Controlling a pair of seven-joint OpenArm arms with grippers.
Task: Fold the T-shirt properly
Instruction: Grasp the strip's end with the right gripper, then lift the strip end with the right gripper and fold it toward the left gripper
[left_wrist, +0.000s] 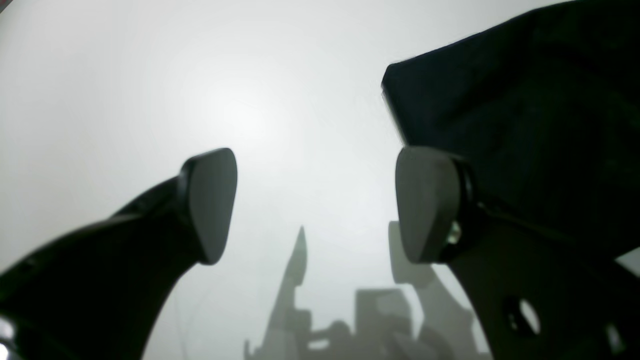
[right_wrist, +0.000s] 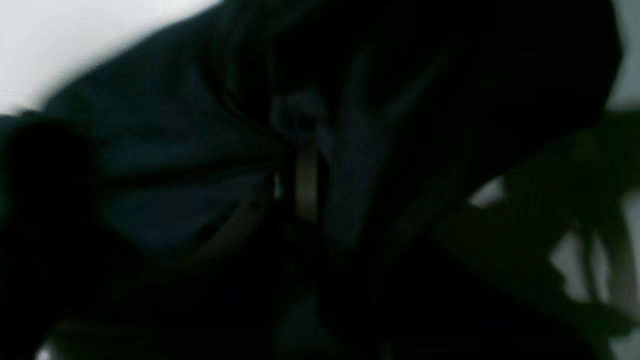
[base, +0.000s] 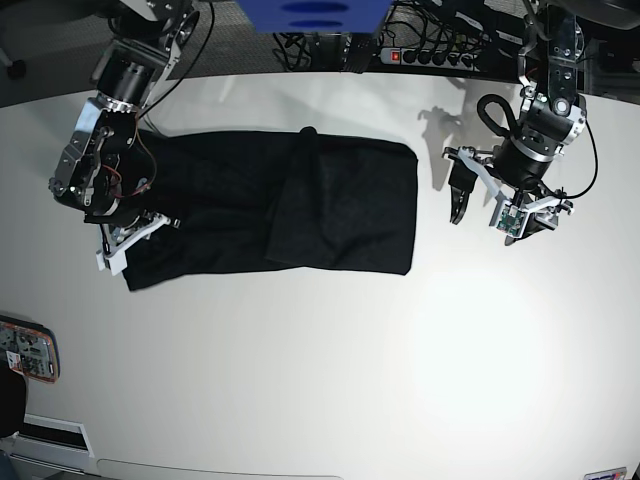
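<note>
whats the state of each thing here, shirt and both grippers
T-shirt: lying flat on the table, folded into a long band, a flap doubled over near its middle
right gripper: shut on the T-shirt at its end edge, cloth bunched between the fingers
left gripper: open, holding nothing, over bare table just off the T-shirt's other end

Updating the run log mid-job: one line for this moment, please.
T-shirt: partly folded, flat on table | right hand: shut on T-shirt's edge | left hand: open, empty, beside shirt
</note>
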